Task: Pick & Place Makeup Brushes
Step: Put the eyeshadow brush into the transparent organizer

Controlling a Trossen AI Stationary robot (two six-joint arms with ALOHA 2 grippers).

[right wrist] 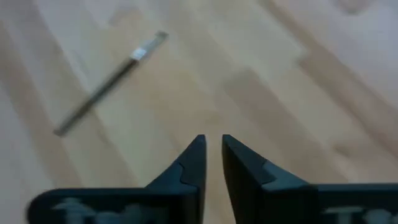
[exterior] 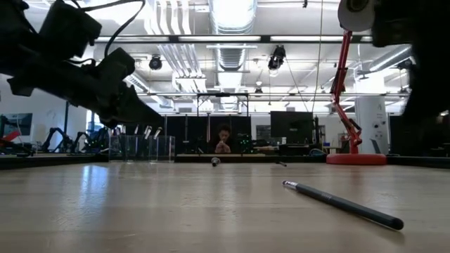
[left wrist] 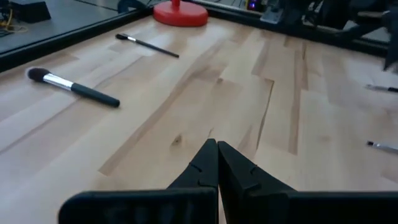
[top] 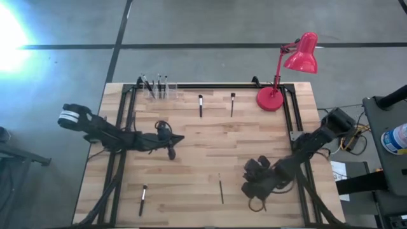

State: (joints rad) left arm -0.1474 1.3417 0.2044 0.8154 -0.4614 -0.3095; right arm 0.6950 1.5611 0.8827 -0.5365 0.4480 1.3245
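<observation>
Near edge of the wooden table [top: 210, 152]: a thin makeup brush [top: 220, 189] lies flat beside the right gripper [top: 247, 188], apart from it. The right gripper's fingers [right wrist: 193, 163] stand slightly parted with nothing between them. A second brush [top: 143, 198] lies toward the near left corner.

Mid-table: the left gripper [top: 180, 138] hovers with its fingertips pressed together, holding nothing.

Far side: two brushes, one with a full head [top: 200, 105] and one slimmer [top: 233, 104], lie side by side but apart. A clear holder [top: 158, 89] at the far left stands with several brushes upright in it. A red desk lamp [top: 289, 70] stands at the far right.
</observation>
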